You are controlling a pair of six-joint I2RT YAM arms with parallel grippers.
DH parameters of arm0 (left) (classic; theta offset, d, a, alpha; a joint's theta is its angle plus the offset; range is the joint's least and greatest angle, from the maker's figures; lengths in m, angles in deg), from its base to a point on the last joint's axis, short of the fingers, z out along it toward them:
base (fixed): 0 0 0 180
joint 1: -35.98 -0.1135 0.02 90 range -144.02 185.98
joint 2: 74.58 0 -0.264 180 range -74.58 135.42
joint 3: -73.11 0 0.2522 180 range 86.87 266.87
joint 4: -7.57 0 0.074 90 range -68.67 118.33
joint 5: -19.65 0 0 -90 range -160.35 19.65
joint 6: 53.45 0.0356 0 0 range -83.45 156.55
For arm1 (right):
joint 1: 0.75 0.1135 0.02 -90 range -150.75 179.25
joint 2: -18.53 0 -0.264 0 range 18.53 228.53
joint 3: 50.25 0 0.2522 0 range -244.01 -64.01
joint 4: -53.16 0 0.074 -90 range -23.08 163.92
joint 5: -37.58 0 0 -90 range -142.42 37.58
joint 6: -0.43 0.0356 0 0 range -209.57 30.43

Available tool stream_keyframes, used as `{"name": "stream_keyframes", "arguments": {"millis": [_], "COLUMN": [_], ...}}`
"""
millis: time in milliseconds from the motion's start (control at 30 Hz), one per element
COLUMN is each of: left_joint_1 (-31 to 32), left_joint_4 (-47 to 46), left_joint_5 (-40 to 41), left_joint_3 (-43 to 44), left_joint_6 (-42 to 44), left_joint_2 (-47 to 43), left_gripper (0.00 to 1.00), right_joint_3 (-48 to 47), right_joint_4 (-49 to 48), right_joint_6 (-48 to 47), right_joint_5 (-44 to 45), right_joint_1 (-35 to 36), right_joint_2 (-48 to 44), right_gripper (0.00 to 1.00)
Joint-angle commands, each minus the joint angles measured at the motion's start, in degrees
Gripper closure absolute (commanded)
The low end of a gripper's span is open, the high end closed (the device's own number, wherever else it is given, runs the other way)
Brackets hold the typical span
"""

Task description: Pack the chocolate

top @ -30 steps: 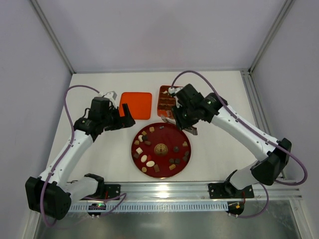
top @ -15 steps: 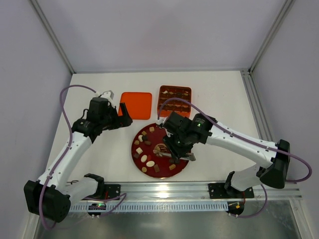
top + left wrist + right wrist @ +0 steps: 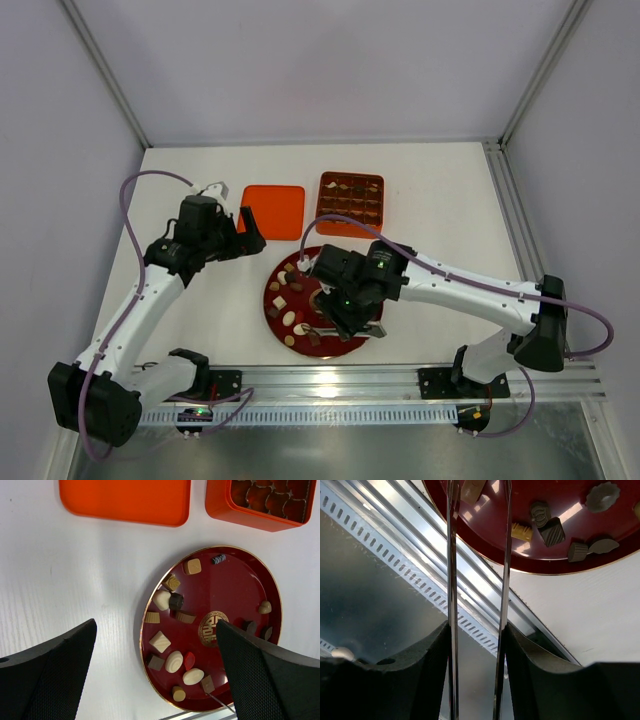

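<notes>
The right gripper point(image 3: 479, 510) had swung from the far gridded tray point(image 3: 351, 198) back over the dark red plate point(image 3: 235, 590), where most of the chocolate point(image 3: 161, 600) lay loose. Whether its thin prongs pinched anything could not be told. The left gripper point(image 3: 248, 232) hung wide and empty. Another pick appeared due.

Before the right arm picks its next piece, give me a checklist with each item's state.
1. Grip free: right tool open, gripping nothing: ok.
2. Target lined up: tan chocolate shows between its blades in the wrist view: ok; contact, cannot tell.
3. Stock: many pieces on the plate: ok.
4. Free cells in the gridded tray: most are empty: ok.
5. Path: left tool open, empty, apart from the plate: ok.
6. Tray uncovered: flat orange lid beside it: ok.
</notes>
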Motion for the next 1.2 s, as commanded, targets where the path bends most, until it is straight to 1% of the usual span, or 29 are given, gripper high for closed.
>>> {"name": "stream_keyframes", "arguments": {"millis": [0, 567, 867, 1033, 1167], "left_joint_1": [-0.3, -0.3, -0.3, -0.2, -0.3], "left_joint_4": [0.0, 0.0, 0.0, 0.0, 0.0], "left_joint_5": [-0.1, -0.5, -0.6, -0.7, -0.9], "left_joint_3": [1.6, 1.5, 1.5, 1.5, 1.6], "left_joint_6": [0.3, 0.3, 0.4, 0.5, 0.4], "left_joint_2": [-0.7, -0.9, -1.1, -1.2, -1.1], "left_gripper": [0.00, 0.00, 0.01, 0.00, 0.00], "right_joint_3": [-2.8, -1.9, -1.7, -1.8, -2.1], "right_joint_4": [1.6, -0.1, 0.0, 0.5, 1.6], "right_joint_6": [0.9, 1.2, 1.3, 1.2, 1.1], "right_joint_5": [-0.3, -1.6, -0.2, 0.8, 2.2], "right_joint_1": [1.2, 2.8, 2.8, 2.9, 2.8], "right_joint_2": [0.5, 3.6, 5.2, 5.6, 5.7], "right_gripper": [0.52, 0.51, 0.52, 0.61, 0.66]}}
